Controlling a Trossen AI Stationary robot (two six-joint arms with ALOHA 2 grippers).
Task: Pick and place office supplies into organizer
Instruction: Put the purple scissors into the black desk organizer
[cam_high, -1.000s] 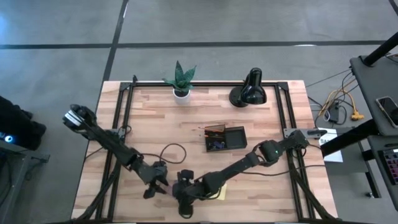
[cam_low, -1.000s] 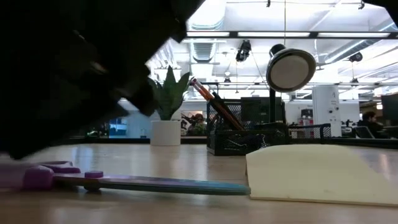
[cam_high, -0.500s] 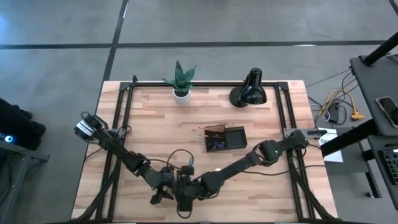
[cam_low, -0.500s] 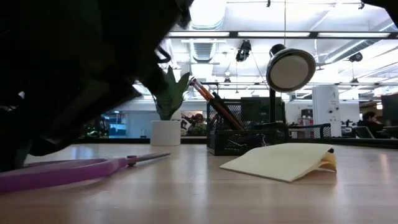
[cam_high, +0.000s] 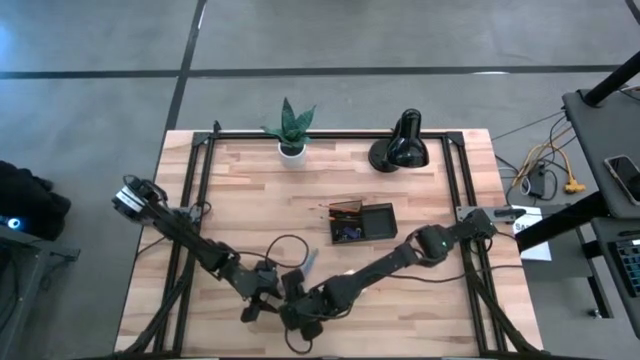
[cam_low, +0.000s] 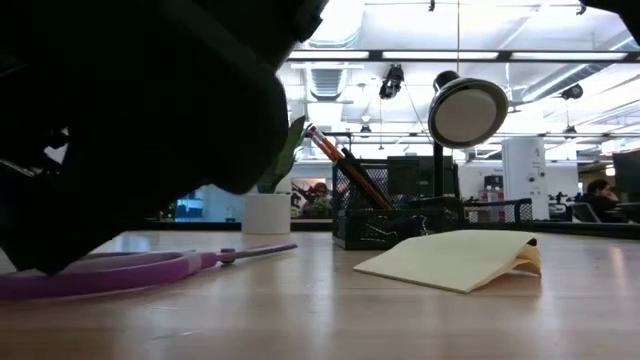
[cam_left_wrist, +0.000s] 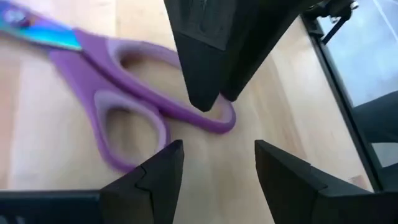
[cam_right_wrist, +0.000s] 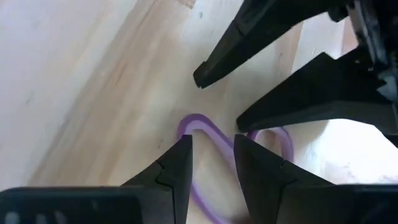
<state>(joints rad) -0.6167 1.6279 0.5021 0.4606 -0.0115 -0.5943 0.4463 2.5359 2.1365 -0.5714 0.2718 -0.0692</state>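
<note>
**Both hands over the scissors at the front edge of the worktop**

The left hand (cam_high: 262, 303) stood low at the front of the wooden worktop (cam_high: 240, 215), its fingers (cam_left_wrist: 163, 176) spread apart with nothing between them. In the left wrist view the purple-handled scissors (cam_left_wrist: 121, 93) lay flat on the wood just ahead of those fingers, handle loops nearest, bluish blades pointing away.

Just beside it, the right hand (cam_high: 300, 315) had its two fingers (cam_right_wrist: 177, 171) partly parted, and a purple handle loop (cam_right_wrist: 205, 134) lay on the wood in line with the gap. Whether the fingers touched the loop could not be told. In that view the left hand's dark fingers pointed toward the same loop from the opposite side.

The low view showed the scissors lying flat, with the yellow sticky-note pad (cam_low: 455, 260) to their right, one corner lifted.

Further right and toward the back, the dark organizer (cam_high: 362, 222) stood near mid-worktop, holding orange pencils (cam_low: 325, 150) leaning in one compartment. A potted plant (cam_high: 290, 128) and a black desk lamp (cam_high: 400, 142) stood along the rear edge.
</note>
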